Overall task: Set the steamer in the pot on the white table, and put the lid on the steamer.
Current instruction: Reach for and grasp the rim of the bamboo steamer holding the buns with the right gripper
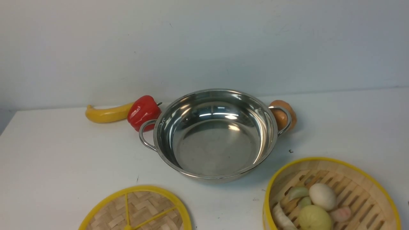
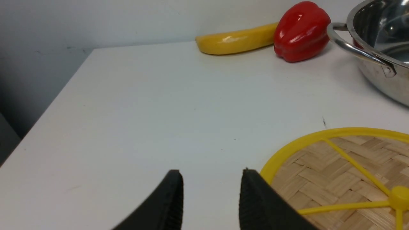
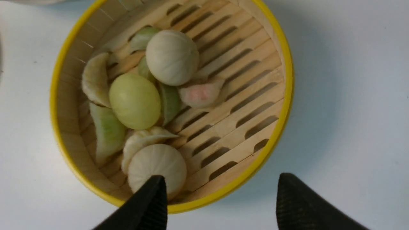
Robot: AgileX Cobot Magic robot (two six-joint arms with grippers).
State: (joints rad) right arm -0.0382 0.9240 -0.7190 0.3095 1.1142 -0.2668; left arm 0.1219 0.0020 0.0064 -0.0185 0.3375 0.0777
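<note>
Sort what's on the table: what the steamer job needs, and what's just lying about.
Needed for the job:
steamer, pot, lid, white table

Just lying about:
banana, red pepper, brown round thing partly behind the pot's handle

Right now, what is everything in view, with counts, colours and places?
white table: one, white, under everything
pot: one, steel, centre, empty
steamer: one, bamboo, yellow-rimmed, near right
dumplings and buns: several, pale, inside steamer
lid: one, woven, yellow-rimmed, near left
banana: one, yellow, far left
pepper: one, red, beside pot's left handle
round item: one, orange-brown, behind pot's right handle
left end effector: one, black, open, beside lid
right end effector: one, black, open, at steamer's rim
</note>
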